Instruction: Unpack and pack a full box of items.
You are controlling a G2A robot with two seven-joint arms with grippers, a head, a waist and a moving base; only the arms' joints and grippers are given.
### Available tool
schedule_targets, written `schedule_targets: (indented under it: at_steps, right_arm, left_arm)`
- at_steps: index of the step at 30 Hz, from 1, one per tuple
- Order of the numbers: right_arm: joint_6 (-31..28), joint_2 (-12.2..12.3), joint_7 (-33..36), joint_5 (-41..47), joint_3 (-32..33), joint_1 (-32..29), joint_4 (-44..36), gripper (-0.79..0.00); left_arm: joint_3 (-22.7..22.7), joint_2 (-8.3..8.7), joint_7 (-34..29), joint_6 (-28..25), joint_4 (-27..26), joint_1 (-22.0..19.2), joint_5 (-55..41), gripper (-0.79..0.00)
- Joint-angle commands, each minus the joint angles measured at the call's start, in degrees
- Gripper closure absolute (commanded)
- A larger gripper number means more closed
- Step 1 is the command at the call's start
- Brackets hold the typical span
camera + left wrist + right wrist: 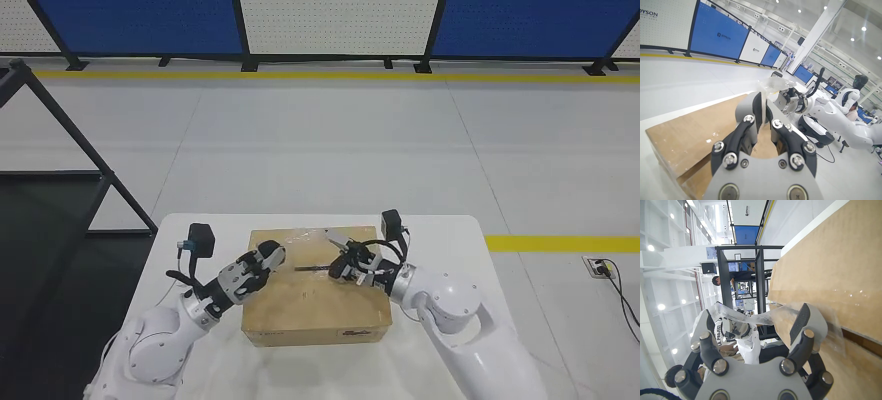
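Observation:
A closed brown cardboard box (310,312) lies in the middle of the white table (445,235). Both grippers hover over its top seam. My left gripper (762,106) is shut on a thin strip of clear tape (772,84), which runs up to a crumpled wad near the other arm. In the top view the left gripper (270,260) is over the box's left half. My right gripper (757,313) stands open beside the box top (829,266), with clear tape (762,318) stretched across and stuck to both fingers. In the top view it is right of centre (342,268).
The box (687,128) takes up only the middle part of the table, leaving wide bare margins at its left, right and front. A black metal frame (60,130) stands on the floor to the left. Blue and white fence panels (330,25) line the far side.

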Motion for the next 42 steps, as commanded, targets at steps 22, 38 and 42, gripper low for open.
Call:
schedule_targets:
  at_steps: [22,38,42]
  right_arm:
    - [2.1,-0.8,-0.8,-0.3,-0.8,2.3,4.0,-0.785]
    - [3.0,-1.0,-0.7,-1.0,-0.5,2.2,4.0,-0.785]
    - [3.1,-1.1,-0.6,-1.1,-0.7,2.3,4.3,-0.785]
  left_arm:
    - [-3.6,1.31,-5.0,1.7,-0.3,2.3,-4.0,-0.600]
    - [-5.5,2.00,-5.9,4.1,1.2,2.7,-4.3,-0.656]
    - [-5.8,2.14,-5.7,4.4,1.5,3.0,-4.4,-0.665]
